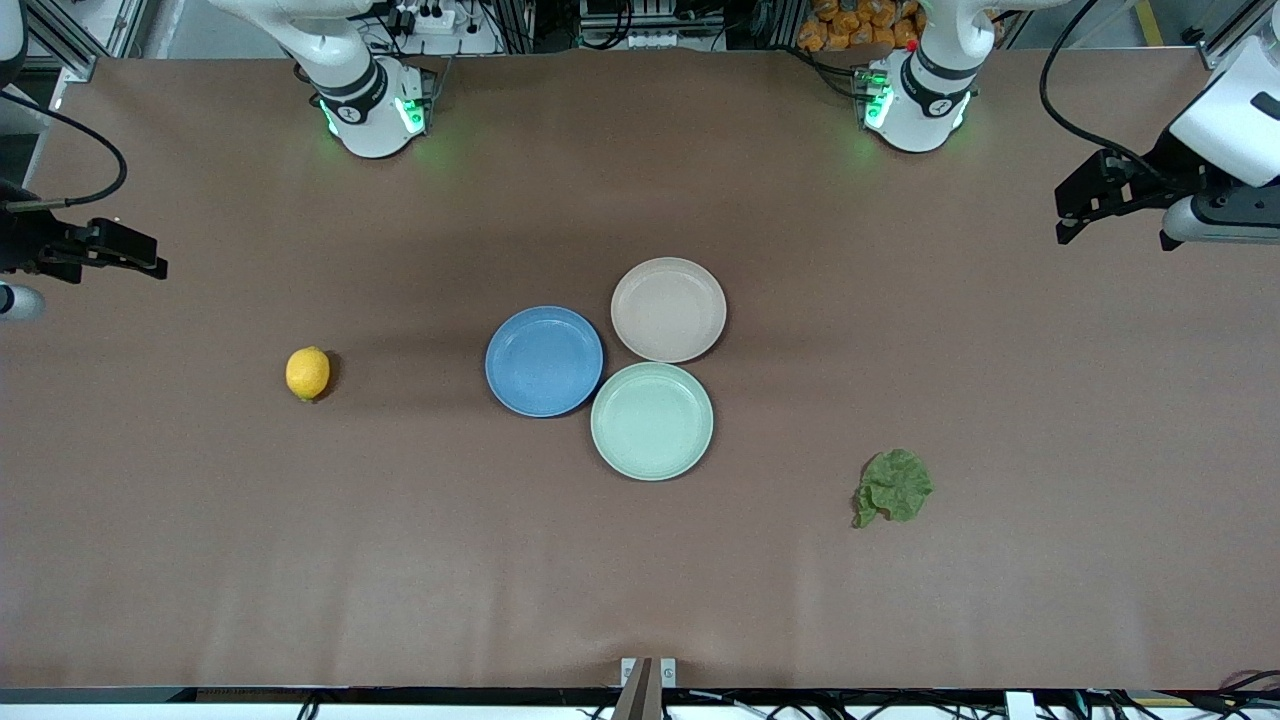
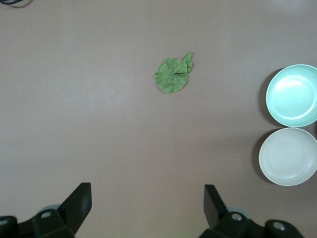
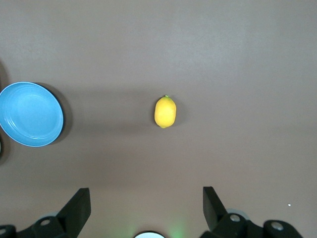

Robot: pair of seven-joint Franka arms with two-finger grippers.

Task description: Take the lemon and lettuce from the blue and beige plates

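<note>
The lemon (image 1: 307, 373) (image 3: 165, 111) lies on the bare table toward the right arm's end, apart from the plates. The lettuce (image 1: 892, 487) (image 2: 172, 76) lies flat on the table toward the left arm's end, nearer to the front camera than the plates. The blue plate (image 1: 544, 361) (image 3: 30, 114) and the beige plate (image 1: 668, 309) (image 2: 288, 156) sit mid-table, both empty. My right gripper (image 1: 150, 258) (image 3: 147, 201) hangs open and empty, high over its end of the table. My left gripper (image 1: 1066, 215) (image 2: 147, 198) hangs open and empty over the other end.
A mint-green plate (image 1: 652, 421) (image 2: 293, 95), empty, touches the blue and beige ones and lies nearest to the front camera. The two arm bases (image 1: 372, 110) (image 1: 915, 100) stand along the table's back edge. A small bracket (image 1: 648, 675) sits at the front edge.
</note>
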